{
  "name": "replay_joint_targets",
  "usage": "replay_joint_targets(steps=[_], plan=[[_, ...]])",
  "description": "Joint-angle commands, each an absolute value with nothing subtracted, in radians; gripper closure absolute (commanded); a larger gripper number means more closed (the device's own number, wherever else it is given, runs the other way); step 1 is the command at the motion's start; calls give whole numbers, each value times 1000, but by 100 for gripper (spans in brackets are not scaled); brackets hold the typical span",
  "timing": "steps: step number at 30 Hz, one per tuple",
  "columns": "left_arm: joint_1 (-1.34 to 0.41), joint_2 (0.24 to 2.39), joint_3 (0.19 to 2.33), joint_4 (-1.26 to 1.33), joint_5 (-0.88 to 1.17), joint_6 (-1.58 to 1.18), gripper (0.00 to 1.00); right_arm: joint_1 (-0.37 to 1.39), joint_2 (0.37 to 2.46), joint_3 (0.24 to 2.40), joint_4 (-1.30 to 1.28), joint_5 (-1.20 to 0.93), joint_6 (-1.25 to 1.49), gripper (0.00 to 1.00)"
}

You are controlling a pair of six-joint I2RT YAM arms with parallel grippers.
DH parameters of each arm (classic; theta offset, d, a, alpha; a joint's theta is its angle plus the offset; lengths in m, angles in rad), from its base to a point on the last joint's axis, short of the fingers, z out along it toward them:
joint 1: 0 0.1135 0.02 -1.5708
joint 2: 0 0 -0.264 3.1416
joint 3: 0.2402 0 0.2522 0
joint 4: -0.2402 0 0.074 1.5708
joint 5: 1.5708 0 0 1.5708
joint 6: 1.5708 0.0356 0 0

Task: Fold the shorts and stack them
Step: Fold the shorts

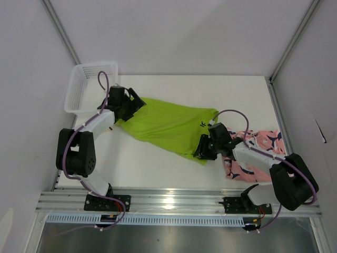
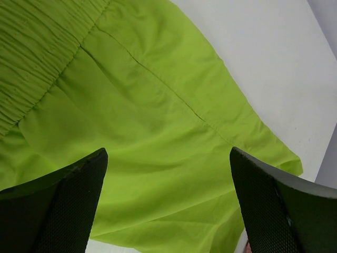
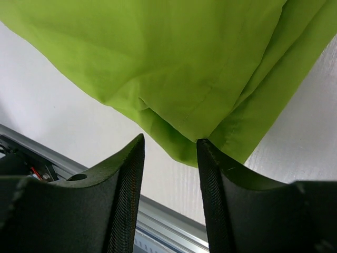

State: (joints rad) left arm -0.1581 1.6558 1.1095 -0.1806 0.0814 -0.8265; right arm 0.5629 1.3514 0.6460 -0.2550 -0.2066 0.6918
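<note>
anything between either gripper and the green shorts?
Nothing visible. The left gripper hangs open directly over the green shorts, near the waistband. The right gripper, jaws apart, is at their near hem corner. The pink shorts lie aside, to its right.

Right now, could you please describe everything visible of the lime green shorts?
The lime green shorts are thin, plain woven-looking fabric with a gathered elastic waistband and stitched seams. They lie spread and rumpled on the white table. The left gripper stands wide open over the waistband end; the right gripper, part open, sits at the near hem corner.
</note>
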Motion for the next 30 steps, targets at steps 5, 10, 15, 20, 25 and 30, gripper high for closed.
replay_joint_targets(steps=[5,10,15,20,25,30], plan=[[-166,1600,1088,-144,81,-796,2,522,1344,617,-172,-199,739,58],[-164,1603,1088,-146,74,-796,2,508,1324,594,-149,-180,735,85],[-166,1597,1091,-156,46,-788,2,497,1275,581,-172,-137,701,100],[-164,1609,1104,-167,28,-775,2,495,1201,589,-296,-140,689,100],[-166,1638,1115,-161,29,-778,2,497,1096,523,-373,-202,719,100],[-164,1669,1147,-166,23,-779,2,508,1043,492,-446,-201,735,100]])
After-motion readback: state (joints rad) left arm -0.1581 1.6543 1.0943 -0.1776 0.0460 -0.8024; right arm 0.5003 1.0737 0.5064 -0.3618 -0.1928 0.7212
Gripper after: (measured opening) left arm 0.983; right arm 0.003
